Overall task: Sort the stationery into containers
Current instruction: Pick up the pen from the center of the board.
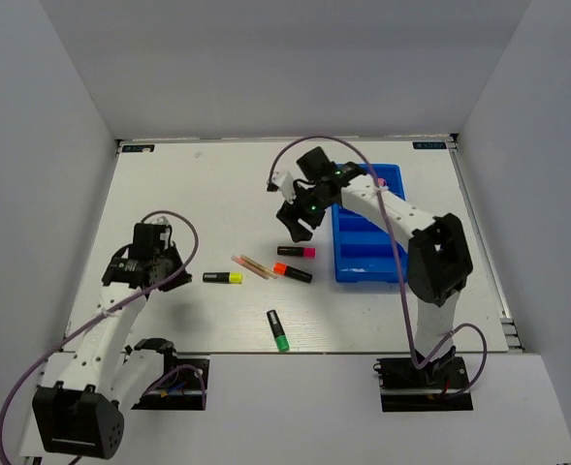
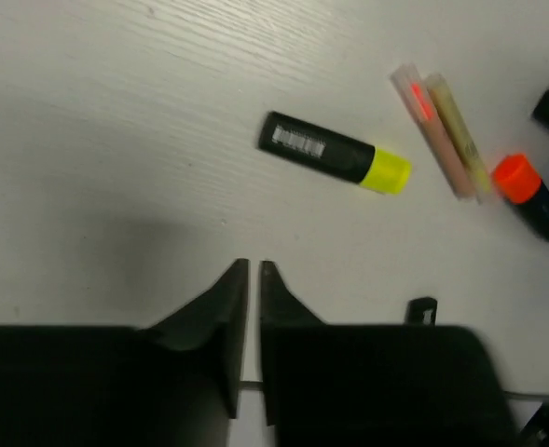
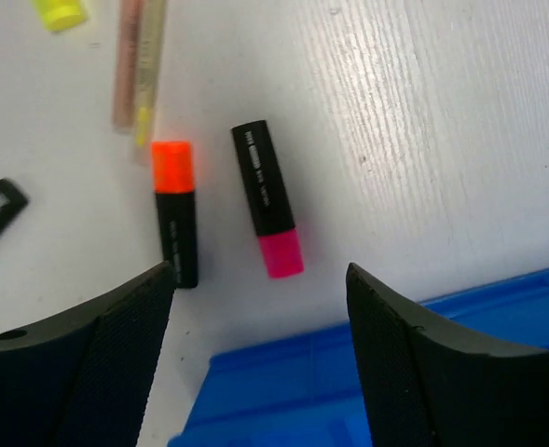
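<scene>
Several pieces of stationery lie on the white table. A yellow-capped highlighter lies ahead of my left gripper, which is shut with only a thin slit between its fingers and nothing in it. Two thin tan sticks and an orange-capped highlighter lie further right. My right gripper is open wide and empty over the table, left of the blue bin. A pink-capped highlighter and the orange-capped one lie just in front of it, towards the table's front edge. A green-capped highlighter lies apart, nearer the front edge.
The blue container stands right of centre, its compartments running crosswise, with the right arm reaching over it. Grey walls close in the table on three sides. The table's front edge runs just below the green-capped highlighter.
</scene>
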You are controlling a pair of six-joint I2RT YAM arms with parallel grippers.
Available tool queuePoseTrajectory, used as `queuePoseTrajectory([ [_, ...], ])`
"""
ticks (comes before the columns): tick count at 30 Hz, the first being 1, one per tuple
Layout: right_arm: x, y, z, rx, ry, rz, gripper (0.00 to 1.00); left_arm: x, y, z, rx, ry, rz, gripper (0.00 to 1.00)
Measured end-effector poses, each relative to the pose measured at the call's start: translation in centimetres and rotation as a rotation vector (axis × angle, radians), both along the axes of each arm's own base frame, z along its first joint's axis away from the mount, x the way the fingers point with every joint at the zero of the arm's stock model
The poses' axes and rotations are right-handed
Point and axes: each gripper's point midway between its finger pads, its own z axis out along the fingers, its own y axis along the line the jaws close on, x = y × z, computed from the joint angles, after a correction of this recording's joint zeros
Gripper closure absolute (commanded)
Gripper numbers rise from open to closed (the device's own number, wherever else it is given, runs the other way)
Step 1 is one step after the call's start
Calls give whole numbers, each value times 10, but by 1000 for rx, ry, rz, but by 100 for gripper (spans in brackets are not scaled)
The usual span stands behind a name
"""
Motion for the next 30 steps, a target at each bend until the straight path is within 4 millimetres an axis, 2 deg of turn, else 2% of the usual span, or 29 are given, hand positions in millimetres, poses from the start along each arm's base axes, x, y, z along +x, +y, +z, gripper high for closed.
queuePoseTrajectory([
  [1,5,4,-11,-38,0,-18,27,-6,-2,-4,-18,2,-11,87],
  [2,6,6,-20,-71,4,-32,28,-9,-6,-5,-35,-1,-24,82],
  [3,6,7,-29,-102,5,-40,30,-11,-8,-5,-46,-6,-35,68],
  [4,6,7,-37,-142,5,-52,30,-11,-10,-5,-52,-15,-44,41],
  [6,8,8,-47,-199,-5,-66,31,-9,-11,-7,-61,-34,-49,32],
  [7,10,9,-50,-216,-13,-70,31,-9,-11,-9,-63,-34,-47,23],
  [12,9,11,-60,-258,-34,-58,31,-12,-9,-20,-77,-27,-38,23],
  [24,4,16,-97,-296,-24,17,32,-5,-9,-11,-117,-96,-22,23],
  [30,3,15,-108,-311,-32,45,35,-7,-9,-12,-119,-96,-23,23],
])
